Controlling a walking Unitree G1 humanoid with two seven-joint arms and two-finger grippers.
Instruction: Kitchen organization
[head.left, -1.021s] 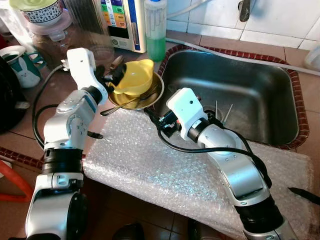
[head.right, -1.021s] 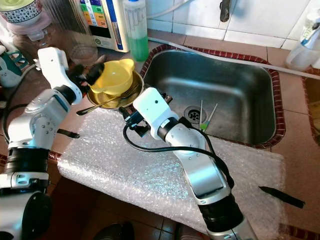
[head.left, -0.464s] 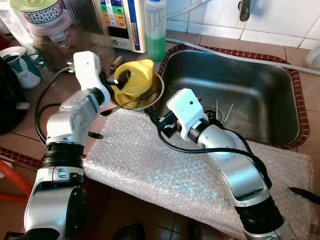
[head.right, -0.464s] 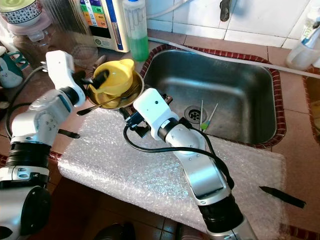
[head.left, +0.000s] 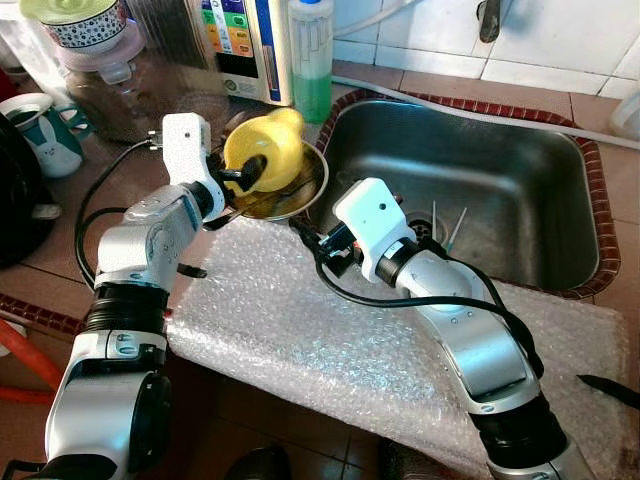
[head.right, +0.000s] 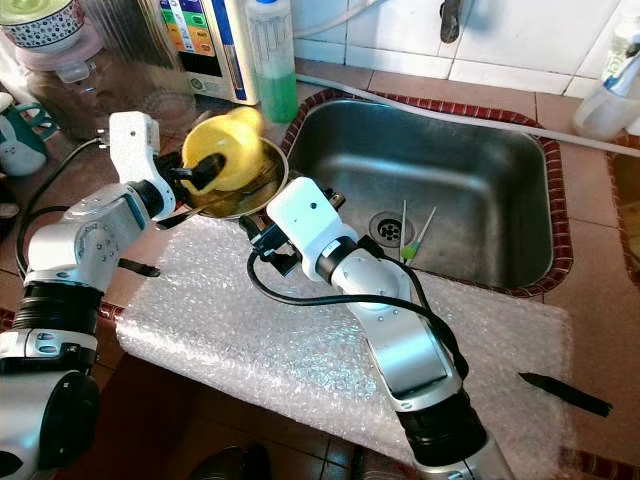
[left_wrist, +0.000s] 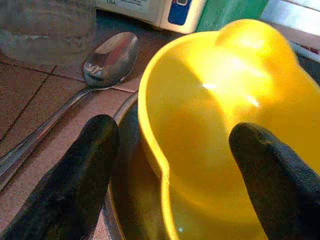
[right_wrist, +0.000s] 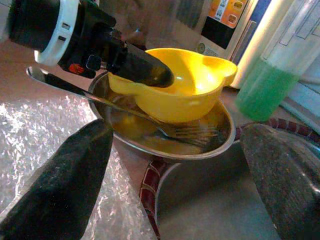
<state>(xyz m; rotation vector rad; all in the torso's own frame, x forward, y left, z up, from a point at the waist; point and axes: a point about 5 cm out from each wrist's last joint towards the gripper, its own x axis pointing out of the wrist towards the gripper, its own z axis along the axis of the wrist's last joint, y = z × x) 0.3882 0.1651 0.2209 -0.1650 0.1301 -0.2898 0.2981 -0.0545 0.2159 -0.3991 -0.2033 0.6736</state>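
Yellow bowl (right_wrist: 175, 90), tilted, rim between left gripper's open fingers; fork (right_wrist: 182, 131) beneath.

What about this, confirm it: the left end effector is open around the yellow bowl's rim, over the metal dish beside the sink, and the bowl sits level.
Not level. The left end effector is open around the yellow bowl's rim over the metal dish beside the sink, but the bowl is tipped steeply, as the left eye view shows.

Yellow bowl (head.left: 264, 150) w/ spout, tilted, sits in steel dish (head.left: 296, 196) (fork (right_wrist: 165, 128) inside too) at sink's (head.left: 470, 190) left edge.
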